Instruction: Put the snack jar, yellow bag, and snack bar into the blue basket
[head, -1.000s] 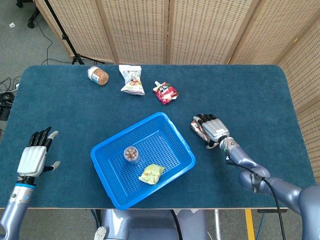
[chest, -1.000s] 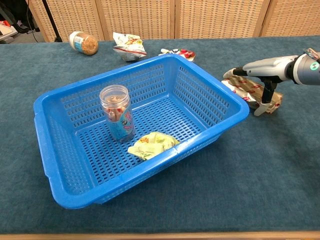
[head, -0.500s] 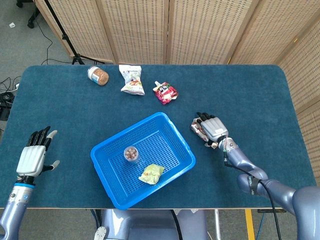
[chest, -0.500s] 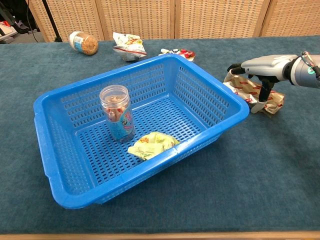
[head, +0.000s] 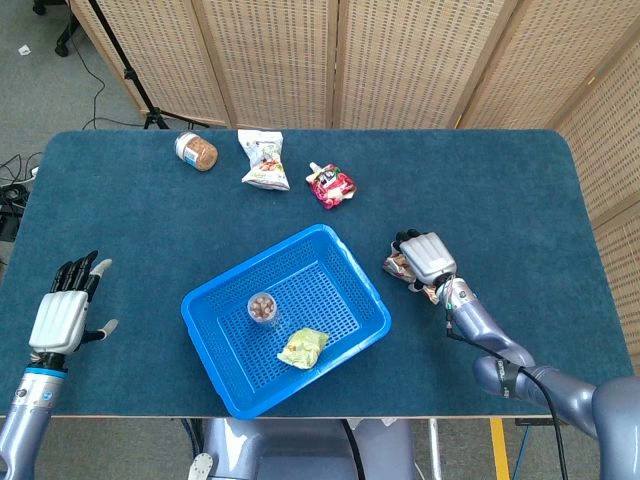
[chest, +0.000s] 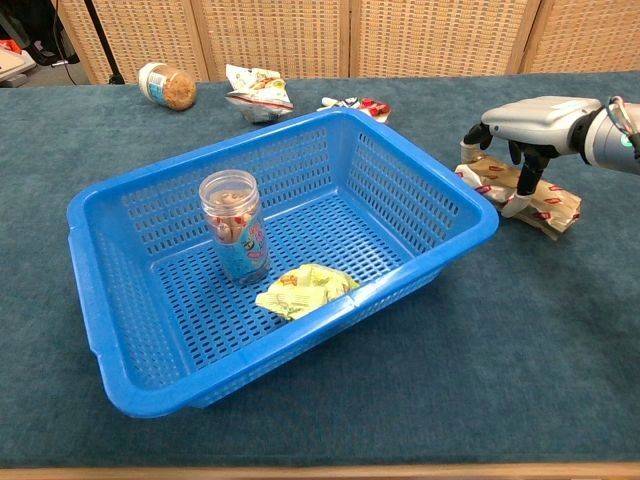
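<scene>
Since the earlier frame the right hand (chest: 528, 122) has been shifting over the snack bar (chest: 520, 188), its fingers (chest: 528, 180) now curling down around the wrapper at the right of the chest view; whether they are truly gripping it, I cannot tell. The bar is lying on the worktop (head: 500, 180) just beside the blue basket (chest: 100, 330), which is already holding the snack jar (chest: 232, 226) and yellow bag (chest: 305, 288). The slick wrapper could be slipping out on lifting. The head view alone is showing the left hand (head: 62, 312), fingers spread, idle at lower left.
</scene>
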